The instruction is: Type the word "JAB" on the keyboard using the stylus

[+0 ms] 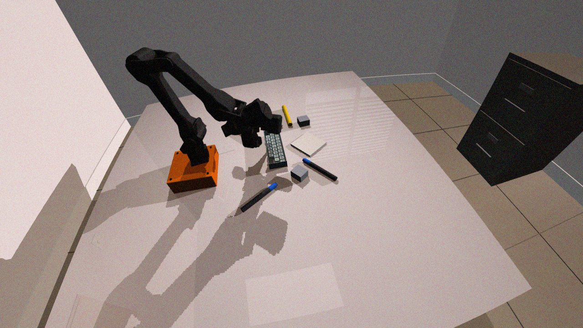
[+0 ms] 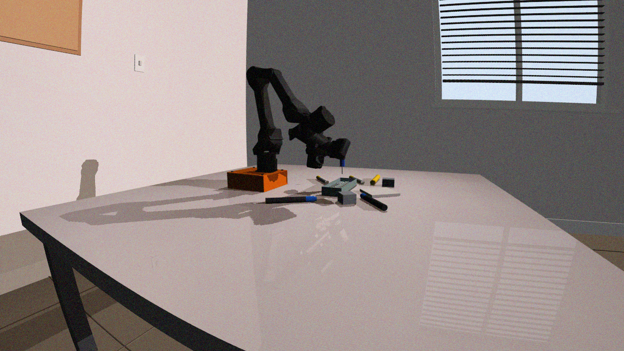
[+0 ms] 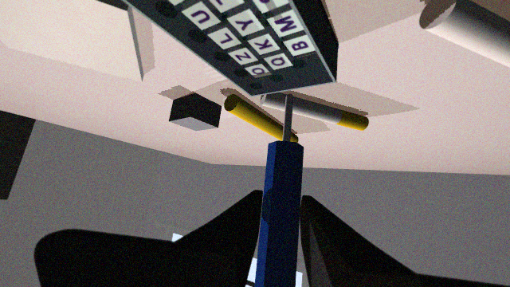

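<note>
Stylus [image 2: 342,163] [image 3: 280,207]: clamped in my gripper [image 3: 281,201], tip down | keyboard [image 1: 275,150] [image 2: 338,186] [image 3: 279,72]: on desk [image 1: 387,228] [image 2: 370,262], tip raised above it | step, judged: between presses, likely heading for B key [image 3: 300,45] | next: align tip, press firmly, retain grip

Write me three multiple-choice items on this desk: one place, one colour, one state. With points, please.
1. The keyboard [image 1: 277,164] [image 2: 330,191] [image 3: 303,80] lies nearest which?
A) filing cabinet
B) white pad
C) window

2. What colour is the stylus grip?
A) blue
B) red
C) green

3. The gripper [image 3: 281,201] is:
A) open wide
B) shut on nothing
C) shut on the stylus [image 2: 342,163] [image 3: 284,179]

1 B: the pad [image 1: 308,144] [image 3: 72,40] lies just beside it.
2 A: the wrist view shows a blue body.
3 C: both fingers flank the stylus, which hangs clear of the desk.
</note>
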Controlling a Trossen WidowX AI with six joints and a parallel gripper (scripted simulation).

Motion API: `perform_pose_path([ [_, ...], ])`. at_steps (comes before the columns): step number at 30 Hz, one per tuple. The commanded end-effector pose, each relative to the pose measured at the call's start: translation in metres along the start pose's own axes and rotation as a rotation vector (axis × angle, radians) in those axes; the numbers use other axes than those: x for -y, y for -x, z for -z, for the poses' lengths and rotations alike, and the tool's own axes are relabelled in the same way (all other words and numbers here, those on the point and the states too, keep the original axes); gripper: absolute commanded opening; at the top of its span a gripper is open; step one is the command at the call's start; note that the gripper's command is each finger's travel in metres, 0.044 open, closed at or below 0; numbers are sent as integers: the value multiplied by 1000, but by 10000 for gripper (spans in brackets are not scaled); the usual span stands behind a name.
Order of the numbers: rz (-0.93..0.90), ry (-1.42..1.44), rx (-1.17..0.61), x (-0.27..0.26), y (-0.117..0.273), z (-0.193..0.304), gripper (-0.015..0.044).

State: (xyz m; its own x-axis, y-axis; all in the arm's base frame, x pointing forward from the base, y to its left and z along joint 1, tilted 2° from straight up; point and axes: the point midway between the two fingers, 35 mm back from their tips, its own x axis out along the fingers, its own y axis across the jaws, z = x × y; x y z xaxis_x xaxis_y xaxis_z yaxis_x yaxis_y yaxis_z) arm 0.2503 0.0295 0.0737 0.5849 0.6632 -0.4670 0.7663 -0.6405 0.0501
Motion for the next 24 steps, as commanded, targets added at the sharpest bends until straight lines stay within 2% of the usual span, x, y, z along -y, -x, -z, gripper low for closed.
perform_pose_path([
  [1,7,-12,9,3,-5,-10,0],
  [5,7,-12,9,3,-6,-10,0],
  [8,7,-12,9,2,-7,-11,79],
  [24,7,-12,9,1,-10,-17,81],
])
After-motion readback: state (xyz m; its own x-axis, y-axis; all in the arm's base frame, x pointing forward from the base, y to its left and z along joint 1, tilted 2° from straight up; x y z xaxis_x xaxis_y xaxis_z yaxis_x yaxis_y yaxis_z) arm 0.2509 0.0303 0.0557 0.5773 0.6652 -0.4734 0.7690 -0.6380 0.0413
